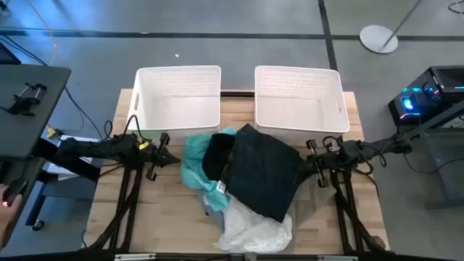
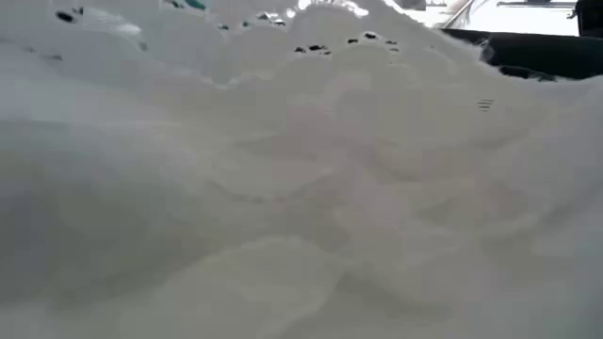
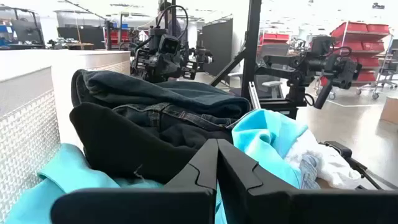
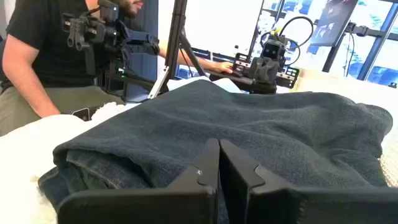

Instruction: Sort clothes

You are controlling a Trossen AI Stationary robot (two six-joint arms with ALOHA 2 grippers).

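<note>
A heap of clothes lies on the wooden table in front of two baskets: a large black garment (image 1: 264, 170) on top, another black one (image 1: 216, 156) beside it, a teal one (image 1: 196, 163) under them, and a white one (image 1: 250, 228) at the near edge. The white garment fills the low view (image 2: 301, 188). My left gripper (image 1: 172, 159) is shut and empty just left of the heap, its fingers (image 3: 217, 165) level before the teal and black clothes. My right gripper (image 1: 303, 163) is shut and empty just right of the heap, facing the black garment (image 4: 249, 130).
Two white lattice baskets stand side by side at the table's far edge, the left basket (image 1: 177, 101) and the right basket (image 1: 297, 101). A person in a black shirt (image 4: 43, 56) sits beyond the table. Bare wood lies left and right of the heap.
</note>
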